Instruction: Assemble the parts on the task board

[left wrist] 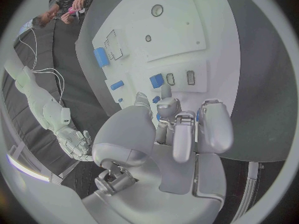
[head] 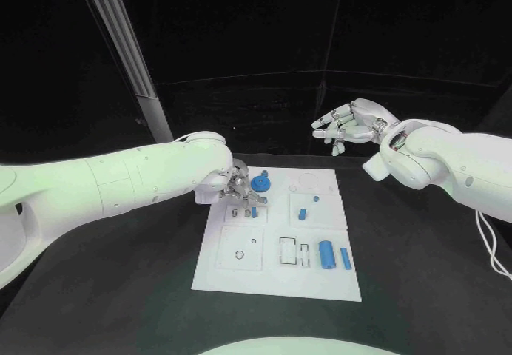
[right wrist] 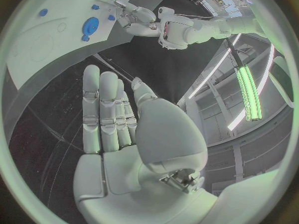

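Left hand [left wrist: 181, 127], fingers curled, maybe pinches a small blue part [head: 253, 212] on the task board [head: 267, 285]; right hand [head: 350, 124] hovers beyond, released.

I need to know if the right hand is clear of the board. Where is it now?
In the head view the right hand is raised beyond the far right corner of the task board, empty, fingers apart, away from the blue parts.

Left hand [head: 237, 189] lowered (right hand [head: 350, 124] raised, spread)
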`<action>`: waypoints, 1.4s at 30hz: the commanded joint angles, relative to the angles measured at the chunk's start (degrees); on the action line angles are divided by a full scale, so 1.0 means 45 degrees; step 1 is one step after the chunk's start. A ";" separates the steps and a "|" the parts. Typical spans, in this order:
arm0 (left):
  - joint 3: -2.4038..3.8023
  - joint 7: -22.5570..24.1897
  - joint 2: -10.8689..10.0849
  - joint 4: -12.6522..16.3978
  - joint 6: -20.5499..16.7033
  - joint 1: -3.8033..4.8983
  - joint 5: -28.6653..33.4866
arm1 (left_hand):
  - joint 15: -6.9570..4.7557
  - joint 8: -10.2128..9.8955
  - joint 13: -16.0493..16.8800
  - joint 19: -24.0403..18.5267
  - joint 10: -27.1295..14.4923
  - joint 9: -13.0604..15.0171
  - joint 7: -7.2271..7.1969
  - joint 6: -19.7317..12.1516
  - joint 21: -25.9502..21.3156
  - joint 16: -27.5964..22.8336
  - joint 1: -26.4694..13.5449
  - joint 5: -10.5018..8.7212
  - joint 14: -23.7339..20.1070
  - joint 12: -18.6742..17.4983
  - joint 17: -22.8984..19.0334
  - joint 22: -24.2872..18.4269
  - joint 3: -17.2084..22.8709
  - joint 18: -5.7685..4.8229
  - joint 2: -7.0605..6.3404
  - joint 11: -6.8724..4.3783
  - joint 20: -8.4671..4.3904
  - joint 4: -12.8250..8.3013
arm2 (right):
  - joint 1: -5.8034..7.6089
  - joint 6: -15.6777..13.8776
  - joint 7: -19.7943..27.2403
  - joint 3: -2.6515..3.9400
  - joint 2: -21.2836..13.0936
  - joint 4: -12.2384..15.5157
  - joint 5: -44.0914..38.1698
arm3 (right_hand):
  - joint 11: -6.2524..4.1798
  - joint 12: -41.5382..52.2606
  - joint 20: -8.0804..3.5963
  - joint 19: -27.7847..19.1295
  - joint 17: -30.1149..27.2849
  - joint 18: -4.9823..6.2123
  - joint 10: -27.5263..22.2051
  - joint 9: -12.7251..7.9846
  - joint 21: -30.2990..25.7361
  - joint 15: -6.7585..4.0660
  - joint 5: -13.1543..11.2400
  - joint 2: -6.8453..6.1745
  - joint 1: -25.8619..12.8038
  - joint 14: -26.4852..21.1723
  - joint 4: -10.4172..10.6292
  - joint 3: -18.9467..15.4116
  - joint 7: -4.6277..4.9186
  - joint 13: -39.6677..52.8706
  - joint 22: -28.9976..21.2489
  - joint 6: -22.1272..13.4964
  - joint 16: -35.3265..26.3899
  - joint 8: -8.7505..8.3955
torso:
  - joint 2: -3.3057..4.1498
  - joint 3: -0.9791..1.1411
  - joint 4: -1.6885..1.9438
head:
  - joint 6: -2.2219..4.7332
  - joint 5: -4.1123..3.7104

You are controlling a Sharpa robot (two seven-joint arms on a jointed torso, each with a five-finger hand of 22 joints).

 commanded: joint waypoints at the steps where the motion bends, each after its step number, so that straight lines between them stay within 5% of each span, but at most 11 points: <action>1: -0.0013 -0.0131 0.0102 -0.0159 0.0297 -0.0023 -0.0159 | -0.0093 0.0100 -0.0035 0.0109 -0.0101 0.0034 -0.0013 -0.0085 0.0069 0.0038 0.0191 -0.0011 0.1347 -0.0084 0.3349 0.0015 -0.0050 -0.0261 0.0038 0.0008 0.0003 -0.0042 | 0.0033 0.0099 0.0008 0.0007 0.0037 -0.0019 -0.0169 | -0.0017 -0.0028 0.0029 0.0083 0.0016 0.0075 0.0069 -0.0012 -0.0061 0.0004 0.0070 -0.0068 -0.0027 0.0093 -0.0005 -0.0065 -0.0036 -0.0021 -0.0016 -0.0072 -0.0015 0.0078 | -0.0001 0.0002 0.0012 | -0.0051 0.0014; 16: -0.0032 -0.0168 0.0444 -0.0555 0.0596 -0.0222 -0.0160 | -0.0071 0.0203 -0.0110 0.0104 -0.0186 0.0187 0.0008 -0.0235 0.0090 0.0038 0.0475 -0.0009 0.1347 -0.0157 0.3349 0.0060 0.0049 -0.0265 0.0074 0.0030 0.0023 -0.0122 | 0.0032 0.0243 -0.0052 0.0006 0.0160 -0.0104 -0.0212 | -0.0015 -0.0039 0.0028 0.0108 0.0002 0.0074 0.0076 -0.0013 -0.0098 0.0005 0.0093 -0.0056 -0.0067 0.0105 0.0028 -0.0081 -0.0033 -0.0032 -0.0040 -0.0080 -0.0069 0.0081 | -0.0006 0.0007 0.0010 | -0.0239 0.0003; 42: -0.0033 -0.0147 0.0591 -0.0533 0.0665 -0.0322 -0.0171 | -0.0061 0.0427 -0.0120 0.0074 -0.0221 0.0513 0.0012 -0.0445 0.0107 0.0038 0.1229 -0.0006 0.1347 -0.0200 0.3349 0.0119 0.0570 -0.0264 0.0107 0.0034 0.0042 -0.0476 | 0.0030 0.0627 -0.0139 0.0004 0.0359 -0.0379 -0.0284 | -0.0011 -0.0063 0.0029 0.0129 -0.0054 0.0071 0.0065 -0.0017 -0.0156 0.0008 0.0122 -0.0018 -0.0087 0.0103 0.0059 -0.0080 -0.0029 -0.0049 -0.0077 -0.0107 -0.0182 0.0077 | -0.0011 0.0008 0.0020 | -0.0320 -0.0053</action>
